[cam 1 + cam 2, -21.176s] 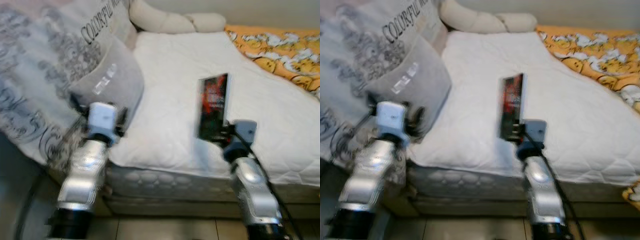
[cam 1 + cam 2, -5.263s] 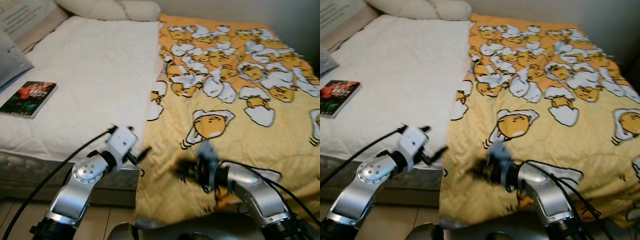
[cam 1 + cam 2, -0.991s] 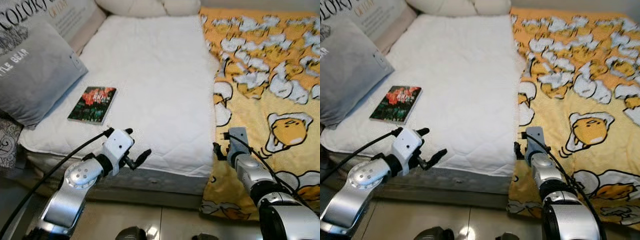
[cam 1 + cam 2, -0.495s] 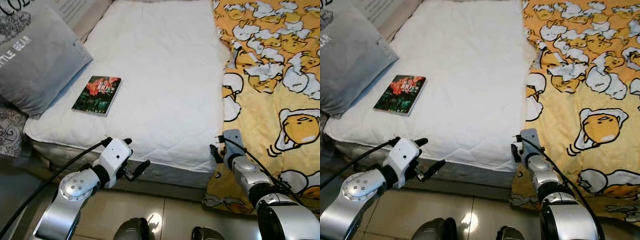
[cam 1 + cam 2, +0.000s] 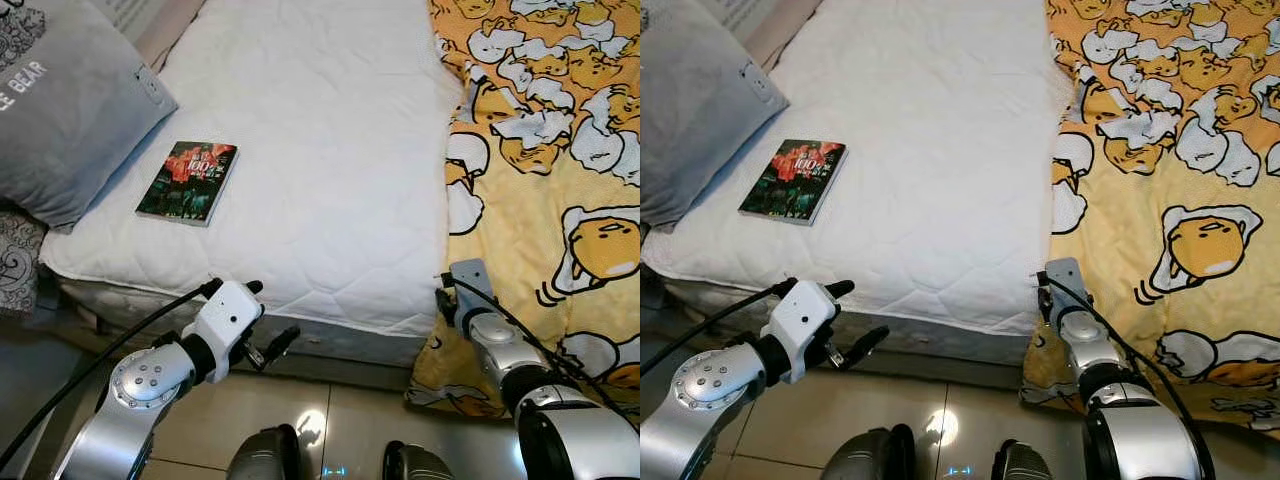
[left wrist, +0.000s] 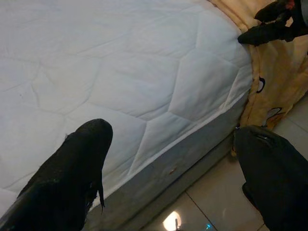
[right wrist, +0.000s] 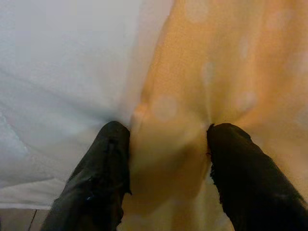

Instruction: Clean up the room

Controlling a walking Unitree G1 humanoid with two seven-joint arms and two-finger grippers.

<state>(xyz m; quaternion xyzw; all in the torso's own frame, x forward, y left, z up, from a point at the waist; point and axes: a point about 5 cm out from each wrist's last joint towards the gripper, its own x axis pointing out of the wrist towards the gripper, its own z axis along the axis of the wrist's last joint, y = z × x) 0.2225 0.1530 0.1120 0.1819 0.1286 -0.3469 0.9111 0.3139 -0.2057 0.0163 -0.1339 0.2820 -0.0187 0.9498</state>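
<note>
Far left, my grey pillow [image 5: 70,110] reads "BEAR"; a book [image 5: 188,181] lies on the white mattress [image 5: 320,150] beyond my left tool [image 5: 262,322], whose fingers are spread, empty, over the near edge. Right, my right tool [image 7: 166,159] holds its fingers apart on the yellow blanket [image 5: 560,200] at its near left edge.

Both arms are shiny silver metal, built from rounded segments. The left arm [image 5: 140,385] has a round joint cap ringed with small screws, a black collar, then a boxy white wrist block. A black cable [image 5: 110,352] loops back from that block. The right arm [image 5: 510,365] ends in a small grey block with thin black cable along it. Each pincer has long matt black fingers [image 6: 72,173] with rounded tips. Two dark glossy feet [image 5: 265,458] show below.
</note>
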